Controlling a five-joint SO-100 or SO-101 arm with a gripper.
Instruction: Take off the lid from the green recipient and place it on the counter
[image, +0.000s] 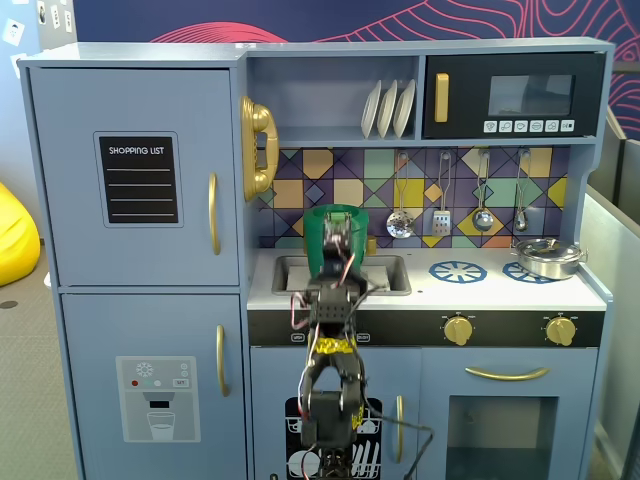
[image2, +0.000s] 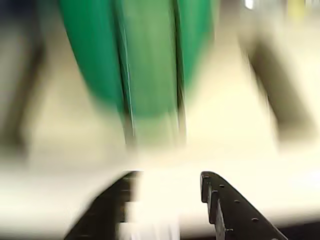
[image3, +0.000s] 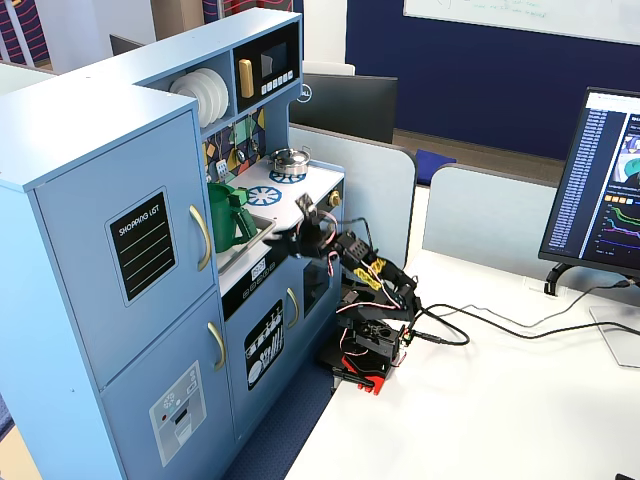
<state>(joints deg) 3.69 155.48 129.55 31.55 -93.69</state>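
Fixed views give you the big stuff first: the blue toy kitchen (image: 320, 260) fills a fixed view, w/ fridge doors at 9 o'clock and a microwave (image: 513, 96) at 1 o'clock. Its bench (image: 440, 290) is the pale worktop w/ a recessed sink (image: 385, 272) and blue burner rings (image: 457, 271).

The green recipient (image: 336, 240) stands upright at the sink's middle, approx centre frame, in front of the tiled backsplash. In another fixed view you see it (image3: 228, 216) at the bench's near-left end, w/ its strap handle on the side facing the arm. You can't tell from any view whether the lid sits on top; the rim shows only as a green band.

The arm (image3: 370, 300) is based on the white desk (image3: 500, 400) beside the kitchen and reaches toward 10 o'clock over the bench edge. In a fixed view it (image: 332, 340) rises up the frame's centre and overlaps the recipient's lower front.

The steel pot (image: 548, 258) sits on the right burner at 3 o'clock, well apart from the recipient.

Wrist view is heavily motion-blurred: the recipient (image2: 150, 60) fills 12 o'clock, handle ribs running vertically. The tool (image2: 167, 197) shows at 6 o'clock, fingers spread w/ pale bench between them, gripping nothing, just short of the recipient.
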